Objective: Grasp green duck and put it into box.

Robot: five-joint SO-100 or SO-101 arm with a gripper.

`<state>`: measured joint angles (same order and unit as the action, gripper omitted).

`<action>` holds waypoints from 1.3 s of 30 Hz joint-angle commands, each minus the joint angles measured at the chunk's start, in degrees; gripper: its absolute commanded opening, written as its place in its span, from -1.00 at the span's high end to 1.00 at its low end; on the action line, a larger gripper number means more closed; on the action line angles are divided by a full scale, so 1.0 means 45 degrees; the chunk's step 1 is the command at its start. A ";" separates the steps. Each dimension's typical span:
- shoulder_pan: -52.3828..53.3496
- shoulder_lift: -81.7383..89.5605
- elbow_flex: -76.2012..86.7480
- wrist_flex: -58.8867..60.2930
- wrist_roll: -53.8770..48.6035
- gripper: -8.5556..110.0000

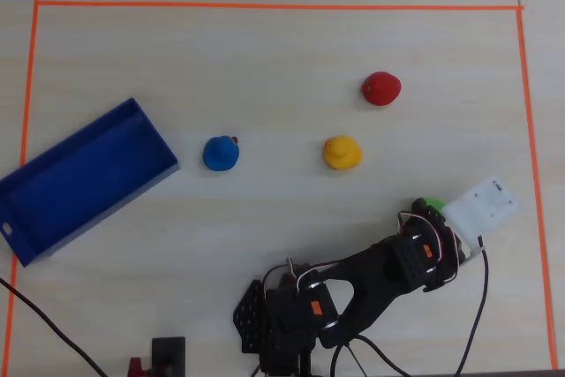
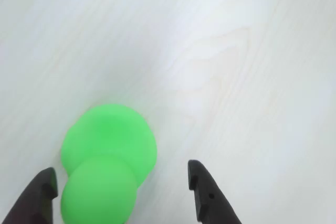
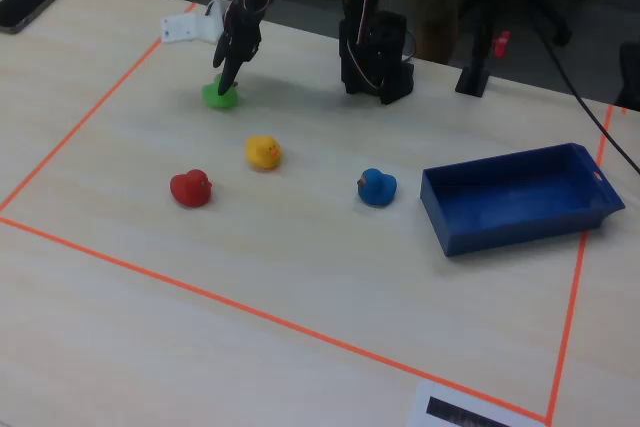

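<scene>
Black arm (image 1: 371, 275), white wrist housing (image 1: 481, 205), red-white cables.

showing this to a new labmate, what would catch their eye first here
Probably the open gripper straddling the green duck in the wrist view, the jaws on either side and not yet closed. Next come the other toys in a loose row in the overhead view: the red duck, the yellow duck and the blue duck, with the blue box empty at the far left.

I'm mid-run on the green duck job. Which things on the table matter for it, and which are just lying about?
Belongs to the job:
- green duck, between the open fingers of the gripper
- box, blue and empty, at the left edge in the overhead view

Just lying about:
- yellow duck
- blue duck
- red duck
- phone at the table corner in the fixed view
</scene>
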<state>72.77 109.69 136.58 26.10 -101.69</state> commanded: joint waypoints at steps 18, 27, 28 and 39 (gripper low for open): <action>-0.0703 -0.0527 0.1816 -0.3164 0.0098 0.24; -0.0898 -0.1152 0.1895 -0.3555 0.0664 0.85; -0.0898 -0.1172 0.1895 -0.3516 0.0605 0.85; -0.0938 -0.1074 0.1680 -0.3516 0.0742 0.85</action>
<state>68.64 104.50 144.93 11.07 -98.70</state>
